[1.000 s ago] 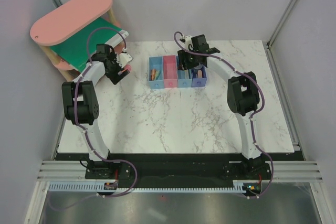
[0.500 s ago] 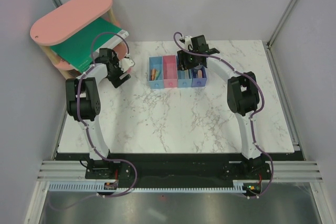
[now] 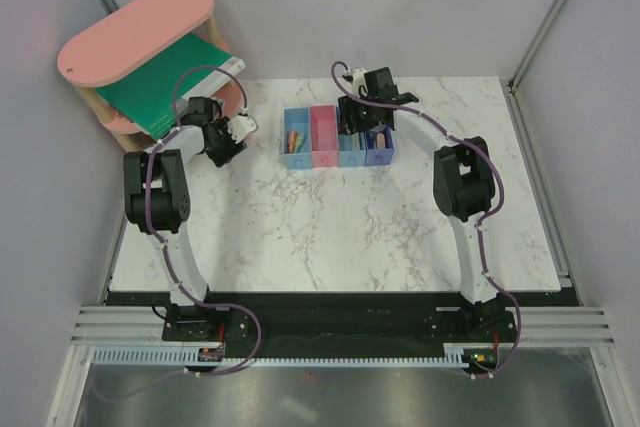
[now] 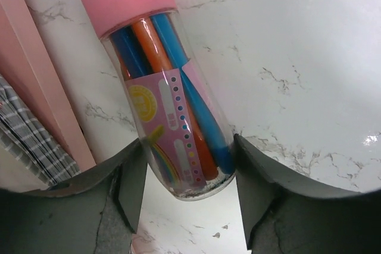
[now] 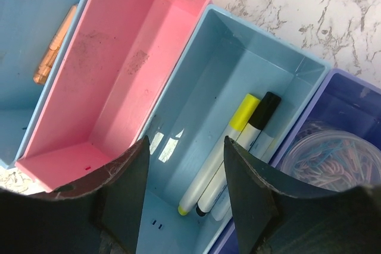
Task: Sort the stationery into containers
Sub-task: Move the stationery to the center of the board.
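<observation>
Firmly, left fingers [image 4: 126,187] clasp the rainbow-stickered pen tube [image 4: 169,108]; right fingers [image 5: 122,190] hang wide.

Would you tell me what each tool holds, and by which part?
Left tool grips the clear marker tube by its bottom end; right tool holds nothing.

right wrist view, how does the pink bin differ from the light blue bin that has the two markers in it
Colour: the pink plastic bin against the light blue plastic bin beside it. Contents: the pink bin is empty, its floor scuffed; the light blue bin holds a yellow-capped marker and a black-capped marker, side by side. Both are open-topped and joined in one row.
</observation>
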Controlling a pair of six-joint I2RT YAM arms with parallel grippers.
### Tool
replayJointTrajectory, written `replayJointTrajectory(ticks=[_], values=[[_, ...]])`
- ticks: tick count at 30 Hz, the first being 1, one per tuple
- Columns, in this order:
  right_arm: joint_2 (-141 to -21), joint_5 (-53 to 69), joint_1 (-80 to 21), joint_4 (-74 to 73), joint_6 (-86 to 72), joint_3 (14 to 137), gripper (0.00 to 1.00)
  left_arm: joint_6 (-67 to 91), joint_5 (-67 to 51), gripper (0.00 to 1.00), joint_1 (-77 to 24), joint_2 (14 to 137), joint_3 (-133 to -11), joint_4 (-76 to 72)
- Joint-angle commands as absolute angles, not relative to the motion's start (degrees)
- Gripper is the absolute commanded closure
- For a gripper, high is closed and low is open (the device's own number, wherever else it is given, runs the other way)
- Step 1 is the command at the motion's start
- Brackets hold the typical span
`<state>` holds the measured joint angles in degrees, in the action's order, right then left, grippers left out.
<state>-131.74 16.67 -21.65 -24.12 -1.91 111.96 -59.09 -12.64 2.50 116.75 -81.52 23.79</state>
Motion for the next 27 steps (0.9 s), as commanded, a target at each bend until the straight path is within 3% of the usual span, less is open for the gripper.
replayJointTrajectory(ticks=[1,7,11,12,17,27], values=[[-127.4,17.0,-22.1,-23.5,-2.9,110.7,0.40,-61.2,-14.8,0.39,2.5,116.7,-77.3,28.6],[-125.9,16.9,-22.1,-23.5,-3.0,109.8,0.40,-59.8,-16.3,0.48,1.8,115.3,-75.7,28.7],[-124.9,17.1,-22.1,-23.5,-3.0,108.7,0.40,-58.5,-17.6,0.66,0.9,114.8,-75.4,28.7],[-124.6,17.1,-22.1,-23.6,-2.9,108.0,0.40,-58.2,-18.2,0.76,0.7,114.5,-75.1,28.6],[-122.5,17.4,-22.1,-23.6,-1.7,105.5,0.39,-57.7,-19.5,0.94,-2.9,109.7,-71.8,28.7],[-119.3,18.1,-22.1,-24.2,-0.4,101.9,0.39,-61.3,-18.1,0.95,-4.3,99.4,-59.8,30.6]])
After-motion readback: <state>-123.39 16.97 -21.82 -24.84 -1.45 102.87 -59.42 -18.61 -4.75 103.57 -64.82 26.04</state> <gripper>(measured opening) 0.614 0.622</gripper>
